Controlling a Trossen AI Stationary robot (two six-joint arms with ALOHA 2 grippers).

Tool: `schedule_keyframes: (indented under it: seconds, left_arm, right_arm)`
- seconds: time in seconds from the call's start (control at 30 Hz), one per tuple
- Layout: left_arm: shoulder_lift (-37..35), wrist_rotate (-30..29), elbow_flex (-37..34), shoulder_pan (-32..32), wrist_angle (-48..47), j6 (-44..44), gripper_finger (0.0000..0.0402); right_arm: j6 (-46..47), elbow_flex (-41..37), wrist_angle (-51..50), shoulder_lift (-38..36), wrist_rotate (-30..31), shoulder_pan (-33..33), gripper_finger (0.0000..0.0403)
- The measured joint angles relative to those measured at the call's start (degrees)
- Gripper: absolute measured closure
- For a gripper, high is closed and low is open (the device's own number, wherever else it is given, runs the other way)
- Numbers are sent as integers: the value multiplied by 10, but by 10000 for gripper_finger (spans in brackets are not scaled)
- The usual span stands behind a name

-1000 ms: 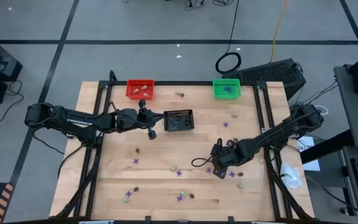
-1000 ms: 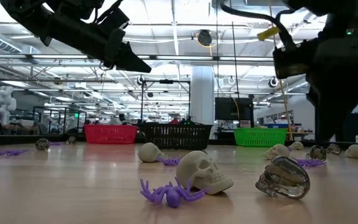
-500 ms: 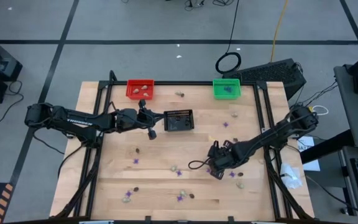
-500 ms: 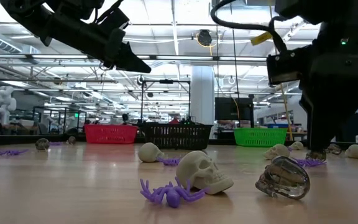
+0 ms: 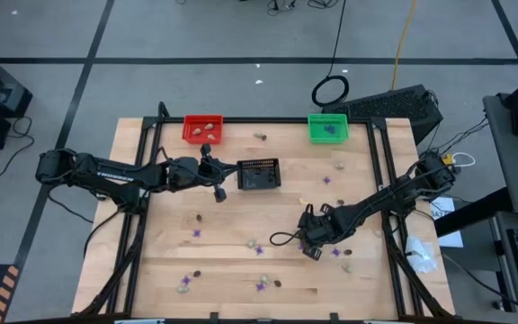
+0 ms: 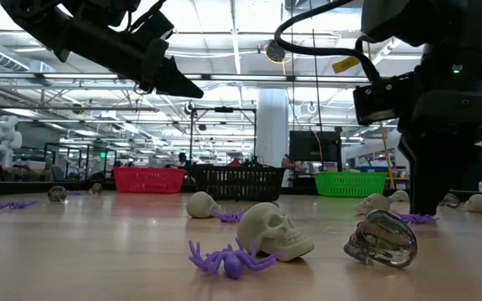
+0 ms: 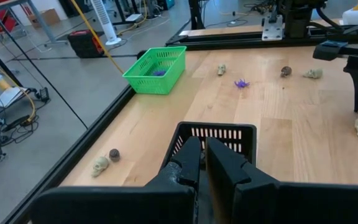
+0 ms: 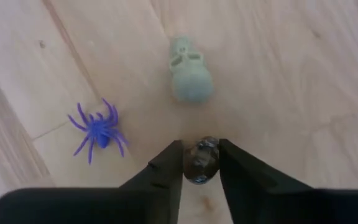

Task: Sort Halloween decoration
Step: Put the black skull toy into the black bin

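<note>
Wooden table (image 5: 241, 216): right gripper (image 8: 200, 163) pinches dark skull (image 8: 201, 160) (pale skull (image 8: 190, 70) just ahead); left gripper (image 7: 202, 163) closed

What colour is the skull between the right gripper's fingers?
Dark brown-black and glossy; the skull in the right gripper shows best in the right wrist view.

— Items observed?
— Purple spiders (image 8: 98, 132), pale beige skulls (image 8: 190, 71) and dark skulls (image 8: 201, 160), scattered over the tabletop, some close together.
— Poses?
— One purple spider (image 6: 227, 259) flat, touching a beige skull (image 6: 274, 231) tilted on its side; a dark glossy skull (image 6: 381, 239) just beside them.
— Already sorted?
— Beige skulls in red, purple spiders in green
</note>
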Motion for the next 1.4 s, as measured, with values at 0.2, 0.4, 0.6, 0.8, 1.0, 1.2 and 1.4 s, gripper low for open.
schedule_keyframes:
  seconds: [0.2, 0.4, 0.6, 0.8, 1.0, 1.2, 1.4]
  left_arm:
    - [0, 0, 0, 0, 0, 0, 382]
    - [0, 0, 0, 0, 0, 0, 382]
    - [0, 0, 0, 0, 0, 0, 382]
    - [0, 0, 0, 0, 1, 0, 382]
    - [0, 0, 0, 0, 2, 0, 382]
    - [0, 0, 0, 0, 2, 0, 382]
    - [0, 0, 0, 0, 1, 0, 382]
  right_arm:
    - [-10, 0, 6, -1, 0, -4, 350]
    - [-10, 0, 5, -9, -10, -4, 350]
    - [-12, 0, 2, -45, -15, -4, 350]
    - [-49, 10, -1, -74, -10, -31, 350]
    - [-183, 59, 12, -75, 27, -96, 350]
    - [-317, 109, 30, -62, 61, -186, 350]
    - [-413, 168, 37, -6, 49, -266, 350]
